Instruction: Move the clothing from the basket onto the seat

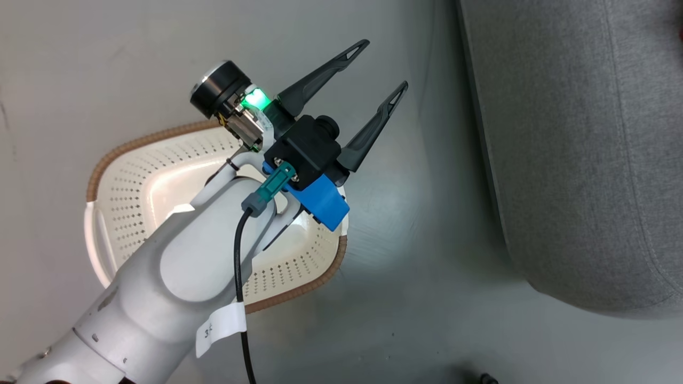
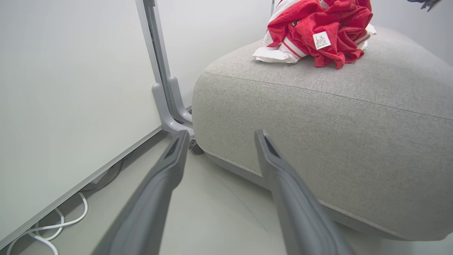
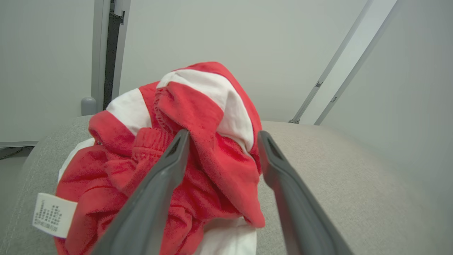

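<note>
The cream basket (image 1: 128,202) with its brown rim stands on the floor at the left of the head view, and my left forearm hides much of it. What shows of its inside holds no cloth. My left gripper (image 1: 383,65) hangs open above its far corner, pointing toward the grey seat (image 1: 576,160). In the left wrist view that gripper (image 2: 221,136) is empty, and the red and white clothing (image 2: 318,32) lies heaped on the seat (image 2: 318,117). My right gripper (image 3: 222,136) stands open back from the clothing (image 3: 198,106), its fingers pointing toward it, with a white tag (image 3: 53,214) at the lower left.
A grey metal post with a curved foot (image 2: 166,102) stands by the seat's corner, against a white wall panel. White cables (image 2: 53,226) lie on the floor along the wall. Bare grey floor separates the basket from the seat.
</note>
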### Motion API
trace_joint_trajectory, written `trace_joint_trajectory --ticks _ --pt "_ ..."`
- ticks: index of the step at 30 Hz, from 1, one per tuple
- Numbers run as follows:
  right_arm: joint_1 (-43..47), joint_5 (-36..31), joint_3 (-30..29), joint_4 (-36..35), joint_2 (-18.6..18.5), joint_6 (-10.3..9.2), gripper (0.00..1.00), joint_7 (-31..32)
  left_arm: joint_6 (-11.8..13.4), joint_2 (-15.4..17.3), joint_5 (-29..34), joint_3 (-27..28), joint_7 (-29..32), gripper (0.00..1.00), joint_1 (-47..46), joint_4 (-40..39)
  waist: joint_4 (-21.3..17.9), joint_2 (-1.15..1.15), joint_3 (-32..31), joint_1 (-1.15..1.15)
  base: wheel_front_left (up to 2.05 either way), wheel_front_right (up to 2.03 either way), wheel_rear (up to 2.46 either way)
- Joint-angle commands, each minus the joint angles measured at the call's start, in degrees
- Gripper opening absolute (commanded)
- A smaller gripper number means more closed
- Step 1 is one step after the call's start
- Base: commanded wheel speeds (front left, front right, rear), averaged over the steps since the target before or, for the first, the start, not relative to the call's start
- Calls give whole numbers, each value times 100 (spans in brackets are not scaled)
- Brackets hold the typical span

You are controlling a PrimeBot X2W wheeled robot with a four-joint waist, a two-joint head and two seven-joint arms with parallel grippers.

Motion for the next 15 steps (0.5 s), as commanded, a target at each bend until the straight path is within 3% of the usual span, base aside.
trace_joint_trajectory --ticks 1,6,15 --pt "363 -15 -13 -256 125 1 100 -22 46 -32 -48 53 -36 100 119 24 53 0 -279 0 0 0 0" --pt "967 -46 139 -1022 403 1 100 -22 137 -84 -142 303 -39 100 399 -133 84 0 -767 0 0 0 0" --pt "1466 -119 1176 -1756 723 0 100 -22 265 -128 -184 1135 -41 100 1212 -458 385 0 -1689 0 0 0 0"
